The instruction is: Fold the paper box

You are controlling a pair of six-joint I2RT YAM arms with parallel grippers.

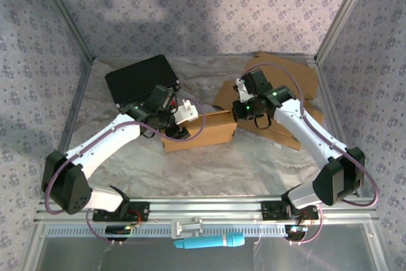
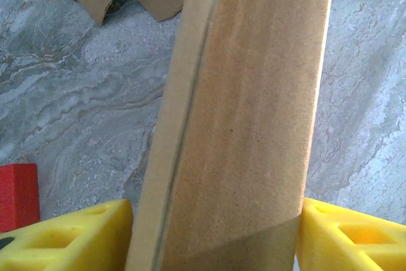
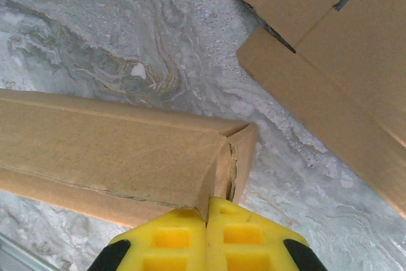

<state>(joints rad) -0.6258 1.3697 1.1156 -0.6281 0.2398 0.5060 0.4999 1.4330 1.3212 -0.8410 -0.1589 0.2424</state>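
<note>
Cardboard box, brown, long, partly folded (image 1: pixel 200 131), lies on grey marbled bench (image 1: pixel 254 163) between both arms. Left claw (image 2: pixel 214 233) straddles it, yellow pads (image 2: pixel 82 233) beside both faces; gripping or not, cannot tell. Right claw (image 3: pixel 207 220) closed, tips at the box's end flap, possibly pinching it.
</note>
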